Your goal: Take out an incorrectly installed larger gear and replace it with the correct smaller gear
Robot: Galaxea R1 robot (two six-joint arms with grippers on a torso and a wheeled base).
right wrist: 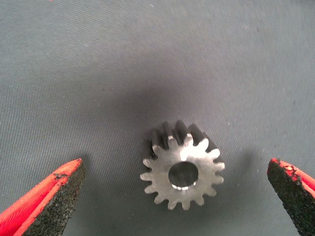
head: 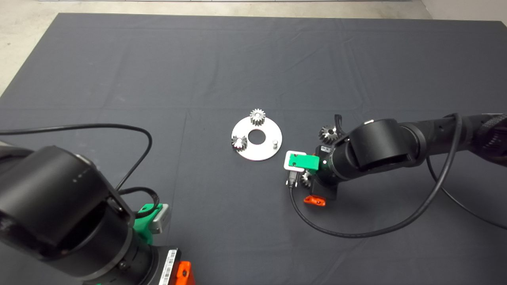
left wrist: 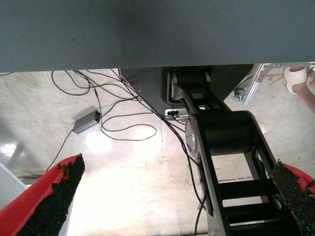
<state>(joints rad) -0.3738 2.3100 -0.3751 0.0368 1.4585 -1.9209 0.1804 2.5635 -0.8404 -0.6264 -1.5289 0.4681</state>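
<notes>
The smaller gear point(right wrist: 182, 171), bright silver with straight teeth, lies flat on the mat. My right gripper point(right wrist: 172, 169) hovers over it, open, one red finger on each side and neither touching. From above, this gear point(head: 305, 179) peeks out beneath the gripper. The larger gear point(head: 328, 134), darker with slanted teeth, sits on the mat beside the right wrist, off the plate. The round silver plate point(head: 261, 152) carries two small gears point(head: 257, 116) point(head: 239, 142) and one bare pin point(head: 274, 143). My left gripper point(left wrist: 178, 164) is parked at the lower left, open and empty.
A black cable point(head: 356, 233) loops over the mat in front of the right arm. The left wrist view looks past the mat edge to the floor, with cables, the robot's base point(left wrist: 221, 132) and a person's foot point(left wrist: 300, 78).
</notes>
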